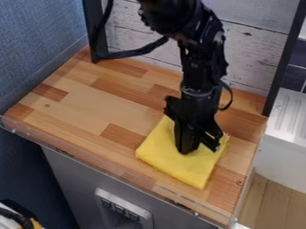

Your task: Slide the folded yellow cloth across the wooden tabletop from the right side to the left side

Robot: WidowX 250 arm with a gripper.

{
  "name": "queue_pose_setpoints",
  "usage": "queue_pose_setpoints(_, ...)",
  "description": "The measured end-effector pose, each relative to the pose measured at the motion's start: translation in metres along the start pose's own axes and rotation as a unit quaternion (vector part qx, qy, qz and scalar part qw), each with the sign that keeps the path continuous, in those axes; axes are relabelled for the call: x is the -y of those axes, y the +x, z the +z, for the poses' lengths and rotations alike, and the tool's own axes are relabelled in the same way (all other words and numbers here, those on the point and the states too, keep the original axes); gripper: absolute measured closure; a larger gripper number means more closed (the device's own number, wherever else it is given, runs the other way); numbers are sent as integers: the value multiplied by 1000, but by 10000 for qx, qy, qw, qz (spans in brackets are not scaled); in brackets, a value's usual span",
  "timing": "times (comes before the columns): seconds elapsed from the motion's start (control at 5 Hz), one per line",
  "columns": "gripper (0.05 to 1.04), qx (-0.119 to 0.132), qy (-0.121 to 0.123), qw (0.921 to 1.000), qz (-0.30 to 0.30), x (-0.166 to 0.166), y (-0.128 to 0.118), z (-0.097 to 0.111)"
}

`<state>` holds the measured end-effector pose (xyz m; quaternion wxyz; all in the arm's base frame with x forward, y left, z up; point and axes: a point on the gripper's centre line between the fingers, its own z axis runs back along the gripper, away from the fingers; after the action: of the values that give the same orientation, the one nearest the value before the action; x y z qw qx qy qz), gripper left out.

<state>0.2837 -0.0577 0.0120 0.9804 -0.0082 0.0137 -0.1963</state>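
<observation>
One folded, yellow cloth (194,167) lay on the brown wood-block worktop (90,107). One black robotic claw (201,148) pointed down at it, wide or narrow, gripping or not: could not be told. Step, by judgement: engaging the cloth; next move called for a confirmed hold.

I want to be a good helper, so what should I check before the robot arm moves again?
1. Gripper is at the yellow cloth: ok, it points down at it.
2. Whole cloth is on the wooden counter: ok, no corner hangs over the front edge.
3. You can see all of the cloth's top: not ok, the gripper hides part of it.
4. Gripper has a firm hold on the cloth: cannot tell from this picture.
5. Big black cable is away from the cloth: ok, it loops off near the back.
</observation>
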Motion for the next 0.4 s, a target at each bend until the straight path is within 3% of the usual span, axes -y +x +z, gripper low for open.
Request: queue_pose_setpoints(0.4, 1020, 100, 96, 9993, 342, -39, -12, -4)
